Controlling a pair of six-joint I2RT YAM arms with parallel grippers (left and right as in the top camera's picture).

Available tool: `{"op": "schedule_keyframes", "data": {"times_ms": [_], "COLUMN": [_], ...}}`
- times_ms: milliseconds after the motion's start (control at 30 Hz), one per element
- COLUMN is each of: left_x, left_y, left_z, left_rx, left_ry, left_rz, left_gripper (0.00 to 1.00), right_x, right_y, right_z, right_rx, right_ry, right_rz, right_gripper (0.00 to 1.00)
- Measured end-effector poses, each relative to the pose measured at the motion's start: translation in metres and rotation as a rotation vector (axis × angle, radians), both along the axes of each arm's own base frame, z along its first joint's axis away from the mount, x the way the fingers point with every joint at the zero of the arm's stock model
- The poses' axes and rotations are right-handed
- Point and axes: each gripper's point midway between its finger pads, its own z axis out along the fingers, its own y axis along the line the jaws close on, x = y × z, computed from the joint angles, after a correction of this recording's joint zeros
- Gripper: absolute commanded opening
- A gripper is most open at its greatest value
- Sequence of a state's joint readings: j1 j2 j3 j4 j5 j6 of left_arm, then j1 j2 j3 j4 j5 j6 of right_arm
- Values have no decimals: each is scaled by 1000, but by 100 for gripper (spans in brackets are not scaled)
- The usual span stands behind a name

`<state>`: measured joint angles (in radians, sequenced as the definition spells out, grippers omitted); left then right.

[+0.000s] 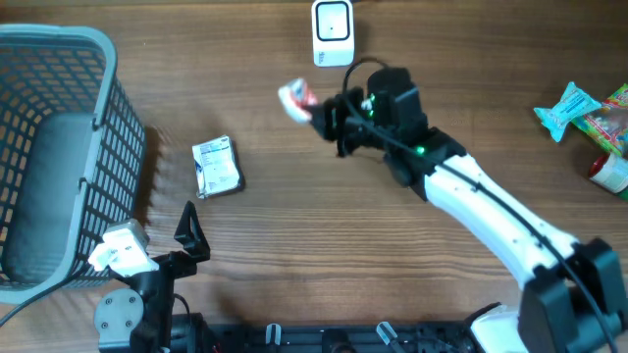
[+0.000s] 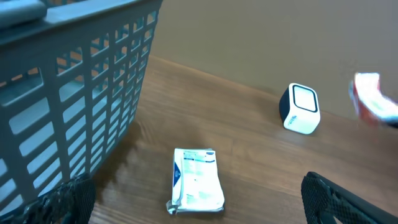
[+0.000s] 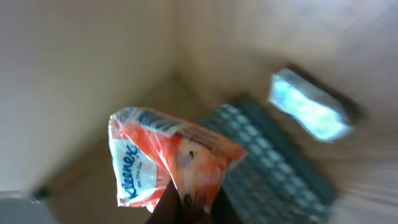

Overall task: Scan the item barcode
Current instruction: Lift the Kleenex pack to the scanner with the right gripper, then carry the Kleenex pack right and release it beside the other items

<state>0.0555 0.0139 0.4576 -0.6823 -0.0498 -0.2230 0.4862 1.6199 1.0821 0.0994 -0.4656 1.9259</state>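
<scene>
Item: the Kleenex pack (image 3: 168, 162), orange and white, is off the tabletop (image 1: 294, 226), near the scanner (image 1: 333, 32) but not in front of its window.
Right gripper: the right gripper (image 3: 186, 202) is clenched on the pack's lower corner, pinching only a small bit of soft wrapper.
Left gripper: the left gripper (image 1: 157, 240) is released, jaws spread wide, grasping nothing, next to the basket (image 1: 123, 147).
Slip risk: the hold is on thin film at one corner. A quick swing or twist toward the scanner could probably pull the wrapper out of the jaws and drop the pack.
Barcode risk: no barcode shows in any view, so I cannot tell which face carries it. If the wrong face is turned to the window, the scan likely fails.
Crumple risk: the pack hangs crumpled and tilted from the pinch. A creased or angled code may not read even when it faces the window.
Blur risk: the right wrist view is smeared. A pass made too fast may give the scanner too little time.
Collision risk: the scanner is small and free-standing. Coming in too close could knock or turn it.
Bystander items: the white packet (image 1: 216, 167) and the snack packs (image 1: 569, 106) lie well apart from the scanner, so they are unlikely to interfere.
</scene>
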Motion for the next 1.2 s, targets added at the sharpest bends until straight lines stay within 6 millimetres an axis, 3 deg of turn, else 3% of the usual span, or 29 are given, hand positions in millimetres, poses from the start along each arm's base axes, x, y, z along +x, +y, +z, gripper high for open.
{"op": "schedule_keyframes", "data": {"times_ms": [100,167,200,233,300,400,533,700,767,867,933,1033,1067,1167,1200], "left_x": [0,0,0,0,0,0,0,0,0,0,0,0,0,0,0], "left_y": [0,0,0,0,0,0,0,0,0,0,0,0,0,0,0], "left_z": [-1,0,0,0,0,0,0,0,0,0,0,0,0,-1,-1], "left_rx": [0,0,0,0,0,0,0,0,0,0,0,0,0,0,0], "left_ry": [2,1,0,2,0,1,1,1,1,1,1,1,2,2,2], "left_rz": [0,0,0,0,0,0,0,0,0,0,0,0,0,0,0], "left_gripper": [100,100,100,100,100,100,100,100,100,100,100,100,100,100,100], "right_x": [56,86,89,117,147,183,210,212,212,214,205,196,190,158,141], "right_y": [-3,-12,-13,-22,-31,-31,-23,-26,-26,-26,-29,-39,-47,-97,-129], "right_z": [13,-2,-5,-24,-37,-33,-27,-68,-72,-68,-92,-106,-99,-29,10], "right_rx": [184,212,214,208,206,203,211,158,149,50,-64,-168,-213,-370,-450], "right_ry": [-160,-174,-169,-147,-131,-125,-139,-20,-24,-172,-152,-148,-144,-135,-146], "right_rz": [-39,-66,-71,-99,-132,-157,-158,-186,-184,-135,-82,-31,-17,-48,-108], "right_gripper": [5,4,5,5,5,5,5,5,5,5,5,5,5,5,4]}}
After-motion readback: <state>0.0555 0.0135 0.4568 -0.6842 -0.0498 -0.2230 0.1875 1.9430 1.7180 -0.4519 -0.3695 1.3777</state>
